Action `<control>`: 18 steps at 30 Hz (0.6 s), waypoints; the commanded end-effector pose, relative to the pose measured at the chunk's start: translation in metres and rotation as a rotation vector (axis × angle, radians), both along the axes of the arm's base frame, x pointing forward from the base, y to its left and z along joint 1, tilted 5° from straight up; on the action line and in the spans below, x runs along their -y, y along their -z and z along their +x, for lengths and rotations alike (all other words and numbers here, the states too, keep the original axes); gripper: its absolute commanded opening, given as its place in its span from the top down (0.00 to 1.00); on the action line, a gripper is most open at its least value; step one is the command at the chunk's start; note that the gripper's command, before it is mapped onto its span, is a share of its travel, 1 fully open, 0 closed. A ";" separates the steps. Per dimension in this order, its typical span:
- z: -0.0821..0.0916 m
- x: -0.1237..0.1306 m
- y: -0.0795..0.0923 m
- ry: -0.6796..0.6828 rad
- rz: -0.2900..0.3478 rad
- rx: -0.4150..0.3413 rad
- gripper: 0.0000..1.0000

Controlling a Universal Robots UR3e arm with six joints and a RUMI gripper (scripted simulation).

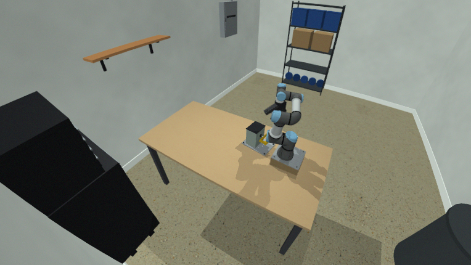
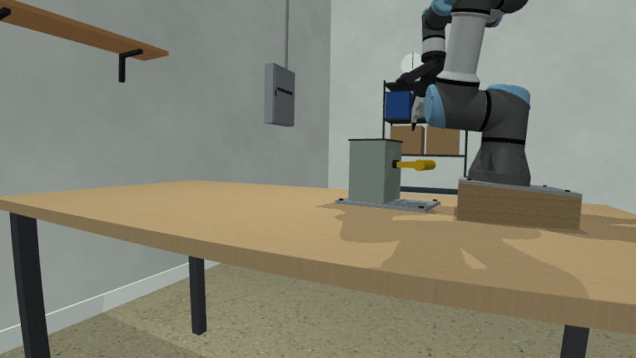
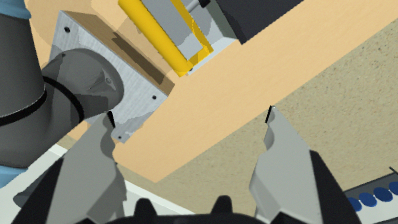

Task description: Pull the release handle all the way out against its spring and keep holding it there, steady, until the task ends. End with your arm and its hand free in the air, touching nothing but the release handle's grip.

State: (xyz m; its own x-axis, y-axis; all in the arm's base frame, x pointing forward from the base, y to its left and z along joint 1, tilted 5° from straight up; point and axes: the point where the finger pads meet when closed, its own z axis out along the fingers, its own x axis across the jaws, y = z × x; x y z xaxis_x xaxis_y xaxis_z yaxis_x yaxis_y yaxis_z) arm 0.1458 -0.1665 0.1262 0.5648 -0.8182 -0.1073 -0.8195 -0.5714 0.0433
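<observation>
From the top view, the gripper (image 1: 267, 110) hangs high above the table (image 1: 197, 138), and the yellow release handle (image 1: 262, 140) sits well below the fingers, poking out of the grey housing box (image 1: 254, 135) toward the arm's base. The arm is folded over on itself, elbow up, wrist turned back toward the shelf rack (image 1: 287, 45).

Over to the exterior view: the release handle (image 2: 415, 165) juts sideways from the housing box (image 2: 373, 171), well beneath the gripper (image 2: 405, 81), nothing touching it. The forearm rises near upright from the shoulder, and the dark gripper body reaches out level at about the height of the rack's blue bins, up above the box.

Now the wrist view, looking down between the fingers: they're spread fully wide and holding nothing. The release handle (image 3: 155, 36) shows as a yellow loop far ahead of the fingertips, toward the upper left, with the table edge and floor in the gap between them. The arm's base plate (image 3: 137, 92) lies just past the left finger
</observation>
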 end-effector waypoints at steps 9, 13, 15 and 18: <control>0.013 -0.064 0.015 -0.525 -0.017 0.033 0.00; 0.013 -0.070 0.017 -0.576 -0.016 0.034 0.00; 0.014 -0.074 0.019 -0.609 -0.016 0.034 0.00; 0.013 -0.077 0.020 -0.633 -0.016 0.035 0.00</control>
State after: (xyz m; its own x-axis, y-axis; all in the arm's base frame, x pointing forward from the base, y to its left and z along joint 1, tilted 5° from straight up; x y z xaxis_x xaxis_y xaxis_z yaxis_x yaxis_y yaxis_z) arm 0.1585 -0.0970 0.1079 0.9189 -0.3853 -0.0840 -0.3838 -0.9228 0.0340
